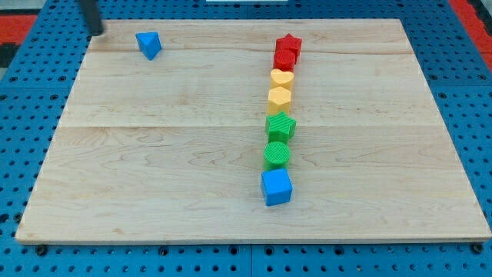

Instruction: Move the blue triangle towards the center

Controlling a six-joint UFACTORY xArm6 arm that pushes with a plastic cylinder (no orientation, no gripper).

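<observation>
The blue triangle (149,45) lies near the board's top left corner. My tip (97,32) is at the view's top left, to the left of the blue triangle and a little above it, with a gap between them. The rod rises out of the view's top edge.
A column of blocks runs down right of centre on the wooden board (154,154): red star (290,43), red block (284,59), yellow heart (281,78), yellow block (279,97), green star (280,125), green cylinder (277,154), blue cube (276,187).
</observation>
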